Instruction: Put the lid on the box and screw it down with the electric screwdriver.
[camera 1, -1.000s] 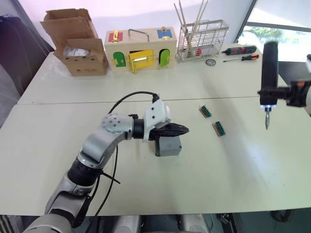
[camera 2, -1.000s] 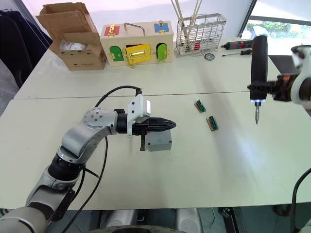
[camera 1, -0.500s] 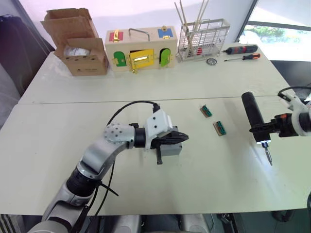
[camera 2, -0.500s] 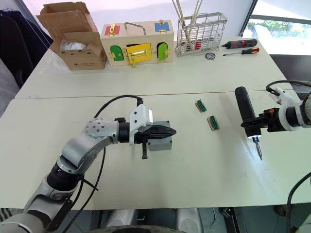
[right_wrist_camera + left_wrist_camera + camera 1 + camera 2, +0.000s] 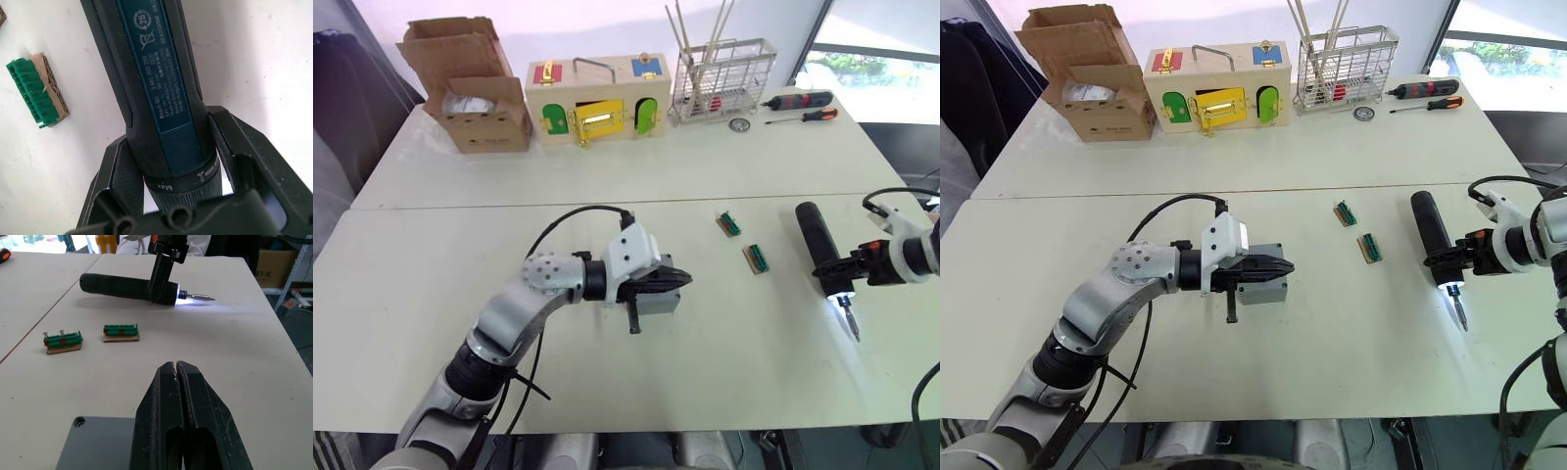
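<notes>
The small grey box (image 5: 658, 302) stands mid-table. Its flat grey top with a corner screw hole, which I take for the lid (image 5: 98, 443), sits on it. My left gripper (image 5: 176, 366) is shut with nothing between its fingers, and lies just over that top, pointing right. Far to the right, my right gripper (image 5: 176, 161) is shut on the black electric screwdriver (image 5: 820, 245). The tool lies nearly flat, low over the table, with its tip light on. Its metal bit (image 5: 849, 321) points toward the table's near edge.
Two green terminal blocks (image 5: 728, 224) (image 5: 757, 258) lie between the box and the screwdriver. Along the far edge stand a cardboard box (image 5: 470, 88), a wooden latch box (image 5: 597, 98), a wire rack (image 5: 720, 73) and two hand screwdrivers (image 5: 798, 101).
My right gripper brought the screwdriver from upright and high at the right edge down to nearly flat near the table. The left gripper sank slightly onto the box's top.
</notes>
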{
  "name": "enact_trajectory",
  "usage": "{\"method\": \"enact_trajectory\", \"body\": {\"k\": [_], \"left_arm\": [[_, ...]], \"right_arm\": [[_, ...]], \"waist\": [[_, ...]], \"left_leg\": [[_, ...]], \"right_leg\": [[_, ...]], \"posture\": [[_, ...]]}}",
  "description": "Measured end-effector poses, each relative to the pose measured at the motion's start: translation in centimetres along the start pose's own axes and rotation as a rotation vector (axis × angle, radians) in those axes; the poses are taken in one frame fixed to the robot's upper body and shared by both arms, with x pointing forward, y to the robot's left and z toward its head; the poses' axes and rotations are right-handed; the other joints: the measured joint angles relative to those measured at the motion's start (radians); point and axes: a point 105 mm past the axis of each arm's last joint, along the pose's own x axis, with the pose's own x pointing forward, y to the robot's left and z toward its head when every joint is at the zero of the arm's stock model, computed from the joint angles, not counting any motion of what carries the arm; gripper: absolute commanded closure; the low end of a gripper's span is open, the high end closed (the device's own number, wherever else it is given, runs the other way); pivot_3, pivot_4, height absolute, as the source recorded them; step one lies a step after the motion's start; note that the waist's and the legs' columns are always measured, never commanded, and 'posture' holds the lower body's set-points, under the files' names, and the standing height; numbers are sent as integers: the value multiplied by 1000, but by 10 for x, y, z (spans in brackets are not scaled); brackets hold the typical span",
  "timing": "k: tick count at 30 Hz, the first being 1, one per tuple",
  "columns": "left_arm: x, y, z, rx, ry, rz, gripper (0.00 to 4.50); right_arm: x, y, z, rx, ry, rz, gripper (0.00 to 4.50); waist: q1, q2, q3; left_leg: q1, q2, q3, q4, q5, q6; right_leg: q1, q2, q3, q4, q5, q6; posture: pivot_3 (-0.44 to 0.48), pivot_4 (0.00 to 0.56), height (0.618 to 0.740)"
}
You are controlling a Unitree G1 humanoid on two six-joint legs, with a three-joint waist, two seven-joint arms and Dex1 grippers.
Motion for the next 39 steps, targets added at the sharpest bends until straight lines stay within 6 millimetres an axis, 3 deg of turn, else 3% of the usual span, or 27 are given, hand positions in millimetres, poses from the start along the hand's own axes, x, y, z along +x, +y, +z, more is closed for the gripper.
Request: {"method": "enact_trajectory", "body": {"k": [2, 7, 15, 17, 20, 23, 25, 28, 30, 35, 37, 39], "left_arm": [[0, 0, 0, 1, 1, 0, 4500], [0, 1, 1, 6, 2, -2, 4500], [-3, 5, -3, 5, 26, 5, 4500], [-6, 9, -5, 3, 38, 16, 4500], [-10, 21, -1, 11, 33, 58, 4500], [-19, 36, 5, 11, 23, 120, 4500], [-29, 45, 7, -8, 14, 169, 4500], [-53, 61, 8, -29, 39, 262, 4500], [-68, 66, 4, -50, 69, 304, 4500], [-84, 57, -13, -73, 174, 300, 4500], [-94, 51, -25, -85, 249, 289, 4500], [-96, 41, -35, -89, 308, 248, 4500]], "right_arm": [[1, 0, 1, -2, -2, 1, 1647], [0, 4, 5, 4, -32, 22, 54], [-3, 3, 21, 2, -137, -13, 20], [-20, 2, 52, -15, -314, -77, 20], [-64, 4, 104, -68, -704, -194, 20], [-79, 18, 120, -50, -900, -192, 20], [-67, 29, 113, -56, -930, -201, 20], [-33, 47, 91, -126, -864, -201, 20], [-20, 77, 79, -185, -838, -77, 20], [-27, 153, 58, -512, -855, 190, 20], [-7, 166, 34, -646, -763, 254, 20], [16, 166, 8, -688, -646, 314, 20]], "waist": [[-1, 0, 0], [-1, 0, 0], [-1, 0, 0], [-1, 0, 0], [0, 0, 0], [1, -1, -1], [-1, -3, -1], [-2, -3, -1], [-4, -3, -1], [-4, -4, -2], [-1, -5, -2], [2, -5, -2]], "left_leg": [[0, 0, 0, 0, 0, 0], [0, 0, 0, 1, 0, 0], [0, 0, 0, 1, 0, 0], [0, 0, 1, 1, 0, 0], [0, 0, 0, 0, 1, -1], [0, 0, -1, 0, 1, -2], [0, 1, -2, 0, 1, -2], [0, 0, -1, 2, 1, -2], [0, 0, -1, 2, 1, -2], [1, 0, -3, 1, 1, -2], [1, 0, -4, 1, 1, -2], [1, -1, -3, 2, 1, -2]], "right_leg": [[0, 0, 0, 0, 0, 0], [0, 0, 0, 0, 0, 0], [0, 0, 0, 1, 0, 0], [-1, 0, 1, 2, 0, 0], [-1, 1, 0, 3, 0, 0], [-1, 1, 0, 4, 0, 0], [-1, 1, -1, 6, 0, 0], [-3, 0, 0, 13, 0, 0], [-3, 0, 0, 13, 0, 0], [-3, 1, -1, 13, 0, 0], [-2, 1, -2, 13, 0, 0], [-1, 0, -1, 13, 0, 0]], "posture": [[0, 150, 730], [0, 150, 730], [0, 150, 730], [0, 150, 730], [0, 150, 730], [0, 150, 730], [0, 150, 730], [0, 150, 730], [0, 150, 730], [0, 150, 730], [0, 150, 730], [0, 150, 730]]}}
